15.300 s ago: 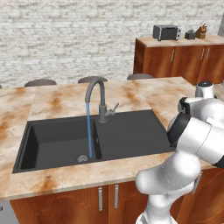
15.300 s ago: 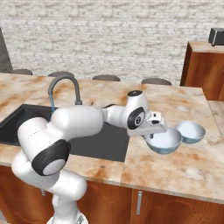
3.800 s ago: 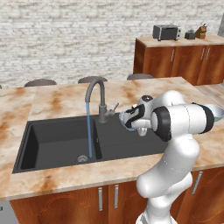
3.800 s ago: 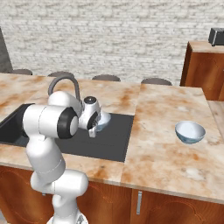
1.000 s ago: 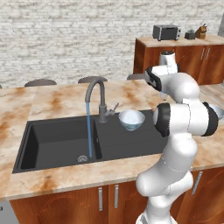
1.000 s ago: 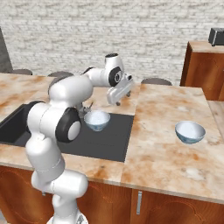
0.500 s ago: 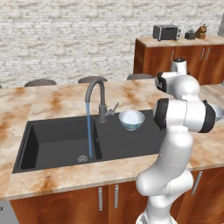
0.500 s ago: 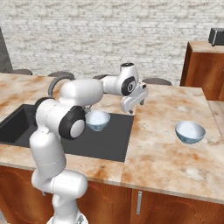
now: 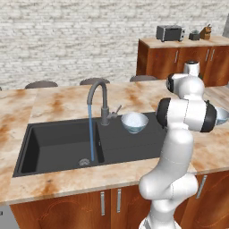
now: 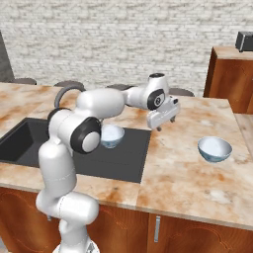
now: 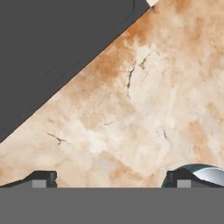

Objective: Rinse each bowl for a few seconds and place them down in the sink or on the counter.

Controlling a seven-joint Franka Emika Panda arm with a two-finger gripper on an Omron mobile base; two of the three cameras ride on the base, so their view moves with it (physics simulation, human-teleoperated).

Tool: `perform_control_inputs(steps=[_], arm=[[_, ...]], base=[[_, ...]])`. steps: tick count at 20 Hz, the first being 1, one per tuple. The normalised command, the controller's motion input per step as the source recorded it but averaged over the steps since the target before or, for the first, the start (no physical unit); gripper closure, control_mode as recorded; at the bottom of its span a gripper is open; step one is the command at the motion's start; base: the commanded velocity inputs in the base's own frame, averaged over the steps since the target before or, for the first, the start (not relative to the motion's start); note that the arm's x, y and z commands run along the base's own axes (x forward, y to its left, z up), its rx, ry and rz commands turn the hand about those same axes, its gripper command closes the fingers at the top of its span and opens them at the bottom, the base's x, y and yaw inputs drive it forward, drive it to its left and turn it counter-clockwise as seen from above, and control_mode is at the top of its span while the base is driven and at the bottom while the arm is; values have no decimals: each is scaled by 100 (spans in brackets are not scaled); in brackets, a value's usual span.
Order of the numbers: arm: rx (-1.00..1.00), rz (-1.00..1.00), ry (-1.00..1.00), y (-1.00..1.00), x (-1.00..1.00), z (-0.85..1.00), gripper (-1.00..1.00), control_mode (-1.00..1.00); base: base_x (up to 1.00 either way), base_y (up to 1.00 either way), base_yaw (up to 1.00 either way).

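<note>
One bowl (image 9: 134, 122) (image 10: 111, 136) sits upright on the ribbed drainboard of the black sink (image 9: 53, 143) (image 10: 123, 160) (image 11: 52, 52), right of the faucet (image 9: 99, 96). The other bowl (image 10: 214, 148) stands on the counter (image 10: 188, 173) to the right; its rim (image 11: 205, 172) peeks in beside my right fingertip, and it shows partly behind the arm (image 9: 222, 115). My gripper (image 10: 166, 123) (image 11: 110, 179) hangs open and empty, pointing down over bare counter (image 11: 144, 109) just past the sink's right corner, between the two bowls.
A thin blue stream of water (image 9: 91, 134) runs from the faucet into the deep basin. Dark stools stand along the island's far edge (image 9: 41, 84). A far wooden counter carries a toaster (image 9: 169, 32). The beige top stretches around the right bowl.
The arm has swung right and down, from above the drainboard to over the counter past the sink's corner. The bowl on the drainboard has been set down there. The jaws have opened to release it.
</note>
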Motion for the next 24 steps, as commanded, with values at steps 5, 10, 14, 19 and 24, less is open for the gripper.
perform_control_inputs(steps=[5,10,14,19,24], arm=[[1,-13,2,-41,1,7,-100,-100],[1,-11,3,-46,0,10,-100,-100],[1,-11,2,-46,0,5,-100,-100],[3,-11,4,-50,0,-8,-100,-100],[3,-9,3,-47,-8,-18,-100,-100]], base=[[0,0,0],[0,0,0],[0,0,0],[0,0,0],[0,0,0]])
